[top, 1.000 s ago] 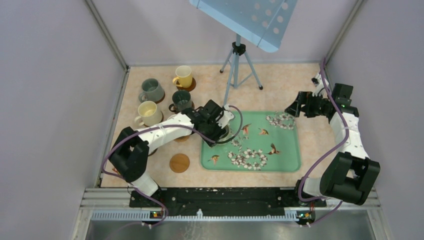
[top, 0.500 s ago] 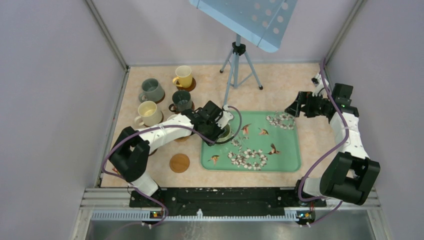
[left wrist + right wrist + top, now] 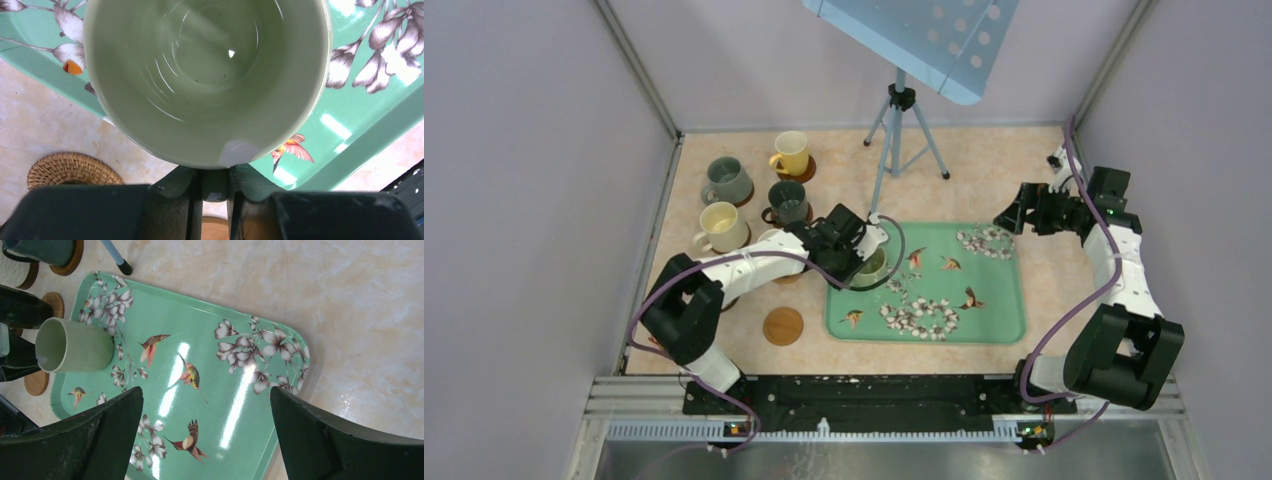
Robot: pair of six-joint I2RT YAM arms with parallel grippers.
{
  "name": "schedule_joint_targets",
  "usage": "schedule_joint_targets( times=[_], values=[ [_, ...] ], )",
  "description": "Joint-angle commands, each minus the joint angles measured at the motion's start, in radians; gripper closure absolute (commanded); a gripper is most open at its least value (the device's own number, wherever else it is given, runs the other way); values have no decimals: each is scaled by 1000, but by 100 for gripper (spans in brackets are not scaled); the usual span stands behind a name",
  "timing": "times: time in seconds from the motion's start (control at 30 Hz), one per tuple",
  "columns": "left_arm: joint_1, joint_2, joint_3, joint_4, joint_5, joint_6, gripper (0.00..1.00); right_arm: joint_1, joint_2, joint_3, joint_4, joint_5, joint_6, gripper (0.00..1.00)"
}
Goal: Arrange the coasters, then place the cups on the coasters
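The table [image 3: 1014, 170] is closed in by walls on the left, right and far sides. Open room is left over the right half of the green floral tray [image 3: 999, 285] and on the bare top beyond it. The far-left corner is taken up by a yellow mug [image 3: 791, 153], a grey mug [image 3: 727, 180], a dark green mug [image 3: 787, 200] and a cream mug [image 3: 722, 227], set on coasters [image 3: 808, 169]. A tripod [image 3: 901, 130] is planted at the far middle, just beyond the tray. One bare coaster [image 3: 783, 326] is seen near the front edge, left of the tray.

The pale green mug [image 3: 210, 75] is found empty at the tray's left edge. The left gripper [image 3: 215, 176] is clamped tight on what appears to be its handle. Whether the mug rests on the tray cannot be told. The right gripper [image 3: 204, 395] is held wide apart above the tray's far-right corner, with nothing between its fingers.
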Motion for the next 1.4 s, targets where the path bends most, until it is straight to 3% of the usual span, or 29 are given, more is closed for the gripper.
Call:
schedule_joint_targets(
  times=[0.0,0.53,0.7,1.37],
  values=[
    [20,-88,-15,-1,44,44,99,4,1,16,6,-11,-14,4],
    [134,-370,-122,-169,313,249,100,4,14,15,9,-7,-17,4],
    [226,-429,-126,-219,389,322,100,4,18,16,6,-8,-20,4],
    [400,-609,-249,-451,338,645,100,5,22,10,11,-8,-17,4]
  ],
)
